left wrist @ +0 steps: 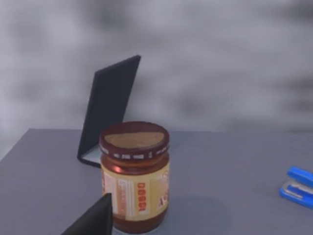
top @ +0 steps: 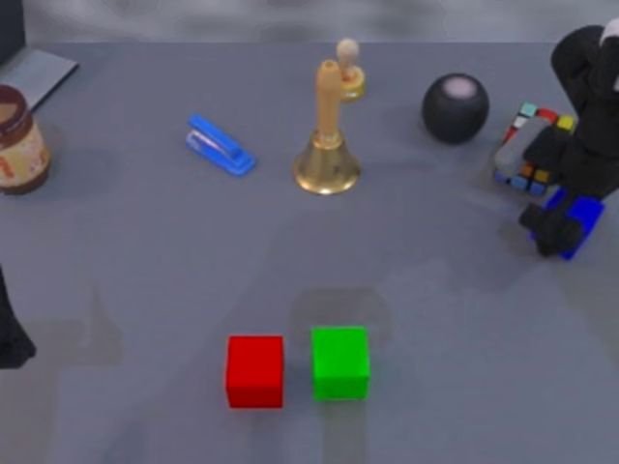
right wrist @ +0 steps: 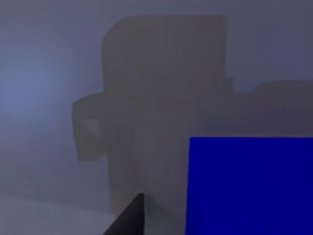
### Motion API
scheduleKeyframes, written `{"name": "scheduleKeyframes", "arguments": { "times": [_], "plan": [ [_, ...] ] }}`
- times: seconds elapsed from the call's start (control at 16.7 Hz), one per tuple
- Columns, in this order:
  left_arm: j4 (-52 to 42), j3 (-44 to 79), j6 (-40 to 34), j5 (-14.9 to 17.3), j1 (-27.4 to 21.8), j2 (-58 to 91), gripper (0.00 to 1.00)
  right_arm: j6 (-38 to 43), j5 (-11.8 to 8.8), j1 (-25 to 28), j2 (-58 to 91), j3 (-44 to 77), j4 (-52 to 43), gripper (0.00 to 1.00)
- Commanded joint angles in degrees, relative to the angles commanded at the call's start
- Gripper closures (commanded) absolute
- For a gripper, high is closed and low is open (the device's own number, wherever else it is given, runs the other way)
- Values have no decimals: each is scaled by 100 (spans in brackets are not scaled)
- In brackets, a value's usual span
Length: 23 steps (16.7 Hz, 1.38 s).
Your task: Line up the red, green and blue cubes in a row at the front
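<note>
At the table's right side, the right gripper [top: 561, 230] is grasping the blue cube [top: 583, 220]; red cube [top: 255, 371] and green cube [top: 340, 362] are sitting in front

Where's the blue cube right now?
In the top view the blue cube is at the table's right side, under the right gripper, just in front of the multicoloured puzzle cube, far from the red cube and green cube.

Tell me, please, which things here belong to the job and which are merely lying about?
Job: red cube, green cube, blue cube at the right tool.

Lying about: stapler, bell, jar, black ball, puzzle cube, wooden peg.
</note>
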Motion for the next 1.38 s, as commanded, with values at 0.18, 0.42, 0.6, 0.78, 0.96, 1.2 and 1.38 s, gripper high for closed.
{"name": "scheduleKeyframes", "arguments": {
  "times": [0.18, 0.42, 0.6, 0.78, 0.96, 1.2, 1.38],
  "plan": [
    [0, 0, 0, 0, 0, 0, 0, 0, 0, 0, 0, 0, 0, 60],
    [0, 0, 0, 0, 0, 0, 0, 0, 0, 0, 0, 0, 0, 90],
    [0, 0, 0, 0, 0, 0, 0, 0, 0, 0, 0, 0, 0, 100],
    [0, 0, 0, 0, 0, 0, 0, 0, 0, 0, 0, 0, 0, 100],
    [0, 0, 0, 0, 0, 0, 0, 0, 0, 0, 0, 0, 0, 100],
    [0, 0, 0, 0, 0, 0, 0, 5, -1, -12, -82, 197, -238, 100],
    [0, 0, 0, 0, 0, 0, 0, 4, -4, 5, -263, 578, -882, 100]
  ]
}}
